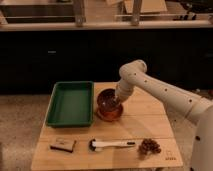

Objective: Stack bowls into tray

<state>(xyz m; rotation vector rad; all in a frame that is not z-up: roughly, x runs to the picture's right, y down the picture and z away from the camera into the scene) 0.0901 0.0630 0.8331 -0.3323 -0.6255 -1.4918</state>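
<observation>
The green tray (70,103) lies on the left part of the wooden table (145,125) and holds nothing. One dark reddish-brown bowl is tilted above the other just right of the tray, with an orange-brown base showing. My white arm comes in from the right and bends down over them. My gripper (117,100) reaches into the top bowl at its right side, partly hidden by the wrist.
A small flat brown block (63,145) lies at the front left. A white-handled utensil with a dark head (111,145) lies at the front middle. A brown clump of dried bits (149,146) lies at the front right. A dark counter wall stands behind the table.
</observation>
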